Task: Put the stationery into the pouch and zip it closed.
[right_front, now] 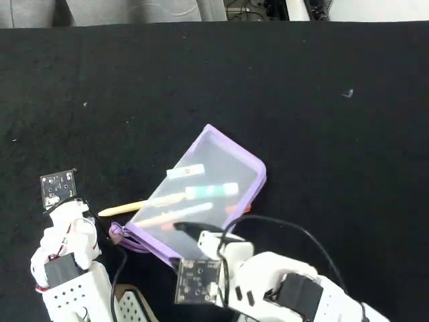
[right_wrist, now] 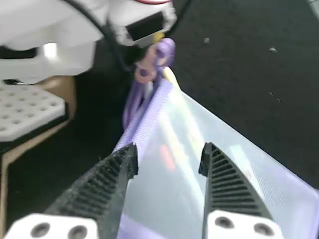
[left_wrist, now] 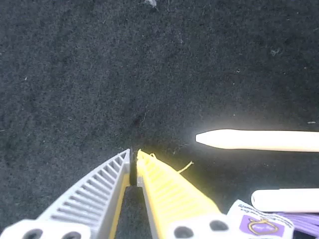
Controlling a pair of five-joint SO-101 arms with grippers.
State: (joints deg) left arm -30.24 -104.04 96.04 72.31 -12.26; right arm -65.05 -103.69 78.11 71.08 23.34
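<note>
The translucent purple pouch (right_front: 224, 157) lies tilted in the middle of the black mat, with several pens and a small white piece (right_front: 186, 172) showing through it. A cream-yellow pen (right_front: 124, 209) pokes out of the pouch's left end onto the mat; its tip (left_wrist: 209, 139) lies just beside my left gripper (left_wrist: 133, 154). That gripper is shut on nothing and sits low over the mat. My right gripper (right_wrist: 169, 152) is open and straddles the pouch's near edge (right_wrist: 144, 129). The purple zipper pull (right_wrist: 154, 59) lies beyond it, close to the left arm (right_wrist: 75, 25).
Black mat (right_front: 322, 100) covers the table, with wide free room behind and to the right of the pouch. Both arm bases crowd the front edge. A second white pen end (left_wrist: 286, 199) and the pouch's label (left_wrist: 259, 226) lie near the left gripper.
</note>
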